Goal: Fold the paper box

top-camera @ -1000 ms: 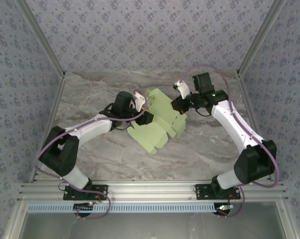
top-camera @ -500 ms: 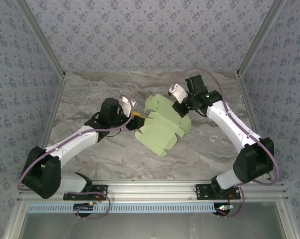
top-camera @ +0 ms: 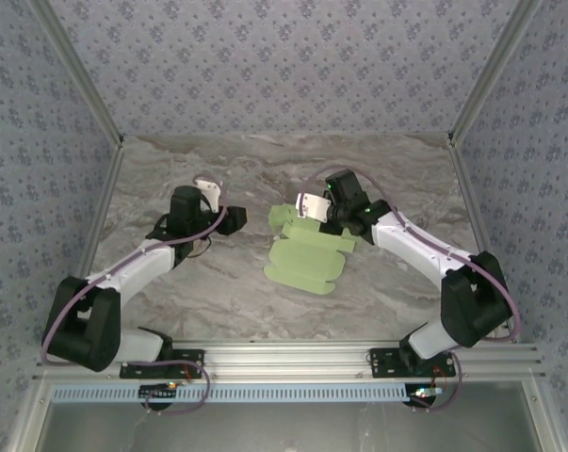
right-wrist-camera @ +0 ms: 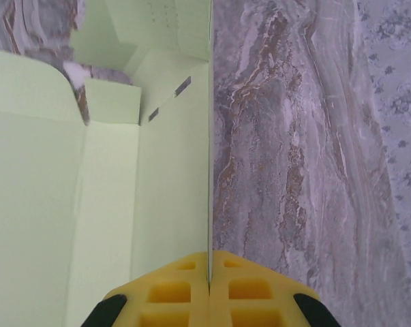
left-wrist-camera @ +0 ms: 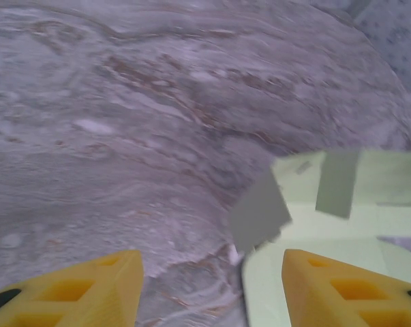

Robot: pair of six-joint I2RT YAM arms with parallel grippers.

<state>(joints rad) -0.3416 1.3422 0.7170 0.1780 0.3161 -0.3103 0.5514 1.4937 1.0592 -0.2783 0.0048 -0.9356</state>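
Observation:
The paper box is a pale green die-cut sheet, partly folded, in the middle of the marble table. My right gripper is at its far right edge, and in the right wrist view the yellow fingers are shut on a thin upright panel of the paper box. My left gripper stands open to the left of the sheet, apart from it. In the left wrist view its gripper has bare table between the fingers, and the paper box with raised flaps lies by the right finger.
The marble table is walled by patterned panels at the back and both sides. An aluminium rail runs along the near edge by the arm bases. Bare table lies left, right and in front of the sheet.
My left gripper has let go of the sheet and drawn back to the left. The right gripper has carried the sheet lower, still gripping its edge.

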